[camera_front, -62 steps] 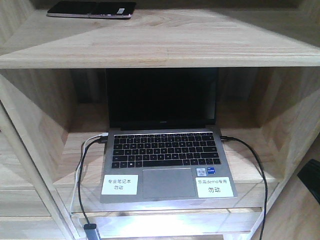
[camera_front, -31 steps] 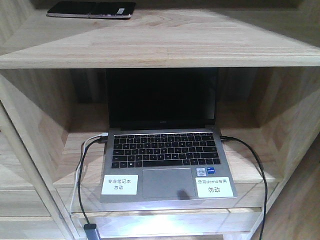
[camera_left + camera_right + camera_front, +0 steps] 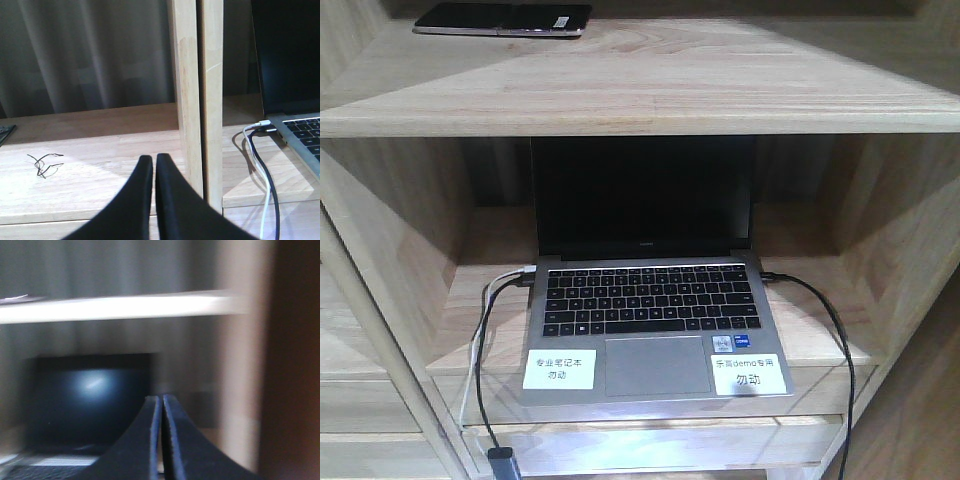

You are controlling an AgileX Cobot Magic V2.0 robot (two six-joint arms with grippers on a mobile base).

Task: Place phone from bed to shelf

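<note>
phone (image 3: 503, 18) flat on shelf (image 3: 650, 90) top board, clear of both jaws; both pinched together, empty. thin, slick, stiff: grip long edges.

Top board: we see the phone (image 3: 503, 19) lying flat at 11 o'clock, bare shelf (image 3: 720, 80) wood from 12 to 2.
Middle bay: the open laptop (image 3: 650, 300) fills it for us.
Bay sides: cables (image 3: 485, 340) trail at 8 and 4 o'clock.
</note>
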